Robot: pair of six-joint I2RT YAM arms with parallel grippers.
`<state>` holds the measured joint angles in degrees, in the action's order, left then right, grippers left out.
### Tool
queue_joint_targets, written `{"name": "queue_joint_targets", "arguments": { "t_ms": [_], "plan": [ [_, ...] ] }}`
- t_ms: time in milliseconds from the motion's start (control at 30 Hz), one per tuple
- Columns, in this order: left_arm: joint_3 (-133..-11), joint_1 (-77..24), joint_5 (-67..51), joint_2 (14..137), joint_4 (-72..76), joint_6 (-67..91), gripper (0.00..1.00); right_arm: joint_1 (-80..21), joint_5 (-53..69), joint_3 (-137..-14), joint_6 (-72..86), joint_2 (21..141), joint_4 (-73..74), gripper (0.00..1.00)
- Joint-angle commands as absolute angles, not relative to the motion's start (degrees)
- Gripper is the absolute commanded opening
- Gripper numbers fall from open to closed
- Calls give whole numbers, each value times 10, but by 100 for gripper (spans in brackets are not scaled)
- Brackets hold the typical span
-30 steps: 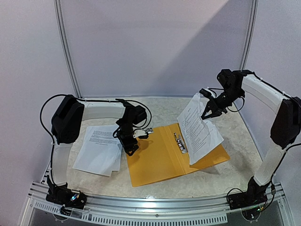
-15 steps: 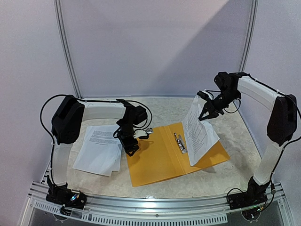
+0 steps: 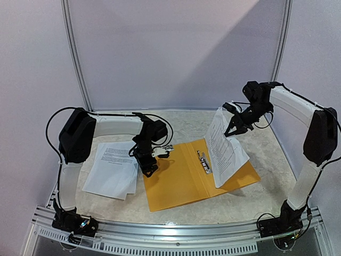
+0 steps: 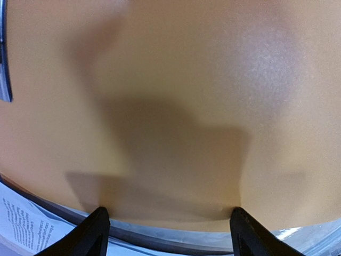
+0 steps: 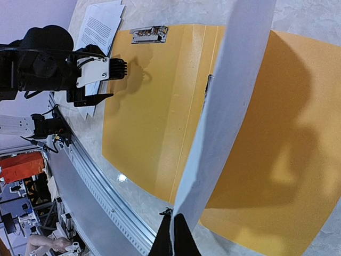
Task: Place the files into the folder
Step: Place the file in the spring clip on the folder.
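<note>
Pinches one sheet (image 3: 224, 154) by its top edge in clamped right fingers (image 3: 230, 130), long axis near upright over the right half of the opened folder (image 3: 178, 184), with left fingers (image 3: 148, 170) spread wide at its left edge, beside the spare files (image 3: 109, 173) on the desk (image 3: 184, 120).

folder (image 3: 178, 181): matt orange plastic | clip (image 3: 204, 161): shiny metal | files (image 3: 112, 169): thin white paper | table (image 3: 240, 204): smooth, marbled

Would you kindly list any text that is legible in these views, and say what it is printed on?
Sheets left of the folder: printed lines, too small to read.
Sheet in the right pincer: print too small to read.
The folder itself: no text visible.
</note>
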<state>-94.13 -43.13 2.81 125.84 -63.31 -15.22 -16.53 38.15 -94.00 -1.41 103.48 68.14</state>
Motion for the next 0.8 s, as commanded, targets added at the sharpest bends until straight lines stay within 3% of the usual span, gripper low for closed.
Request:
{"name": "queue_joint_targets", "arguments": {
  "t_ms": [0,767],
  "plan": [
    [-923,-450,36,1310,-609,-156,80,-170,385,-934,-14,1014,686,0],
    [-926,-454,38,1313,-613,-157,80,-174,376,-926,-7,1001,685,0]
  ]
}}
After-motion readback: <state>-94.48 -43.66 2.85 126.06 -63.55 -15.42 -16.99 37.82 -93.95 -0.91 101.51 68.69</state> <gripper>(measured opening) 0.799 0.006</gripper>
